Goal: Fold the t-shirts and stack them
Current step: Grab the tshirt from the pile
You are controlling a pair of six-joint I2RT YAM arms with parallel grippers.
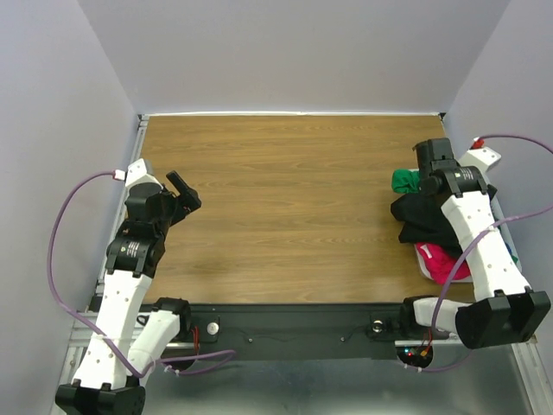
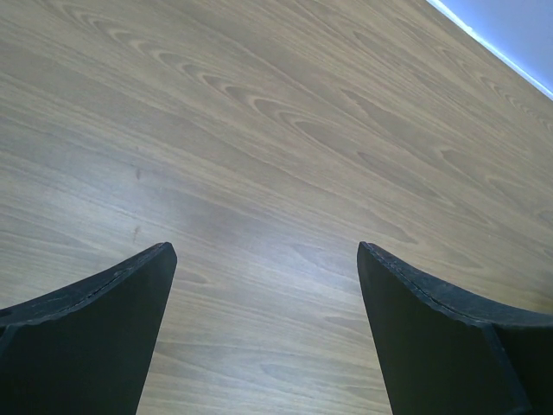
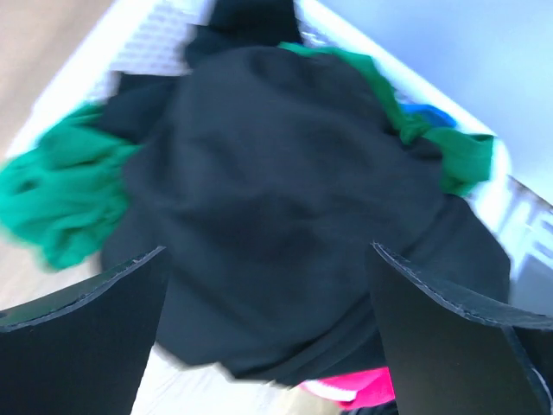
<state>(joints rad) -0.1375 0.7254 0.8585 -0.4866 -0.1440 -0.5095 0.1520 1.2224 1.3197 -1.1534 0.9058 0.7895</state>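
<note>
The t-shirts lie in a heap in a white basket [image 3: 147,47] at the table's right edge. A large black t-shirt [image 3: 285,190] tops the heap and hangs over the rim [image 1: 422,218]. A green one [image 1: 403,181] sticks out at its sides [image 3: 56,199]. A bit of blue [image 3: 425,113] and a magenta-pink one [image 1: 445,264] show beneath. My right gripper [image 3: 268,251] hovers open just above the black shirt, holding nothing; that view is blurred. My left gripper [image 1: 186,192] is open over bare wood [image 2: 266,246] at the table's left side, far from the shirts.
The wooden table [image 1: 294,199] has a raised white rim at the back and left. Grey walls close in on three sides. A black base rail [image 1: 294,327] with the arm mounts runs along the near edge. Purple cables loop beside both arms.
</note>
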